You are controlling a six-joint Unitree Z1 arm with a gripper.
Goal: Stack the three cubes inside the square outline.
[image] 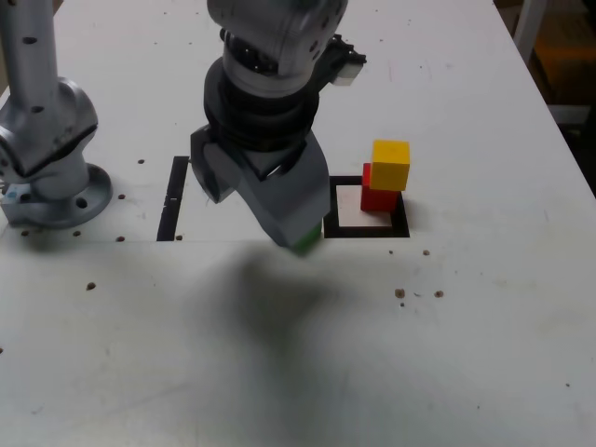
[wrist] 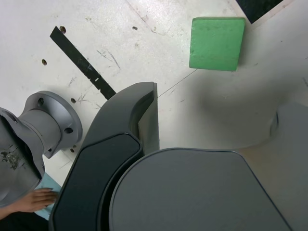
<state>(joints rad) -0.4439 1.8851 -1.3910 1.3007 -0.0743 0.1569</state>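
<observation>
Hovered over the white table, pincer spread wide and pinching nothing.

Lay flat on the table and free of both fingers, the green cube (only a green sliver under the pincer tip in the exterior view), just outside the square outline. Sat inside that outline at its far corner, the red cube, yellow cube stacked on top. Beside the arm's base, a black strip.
</observation>
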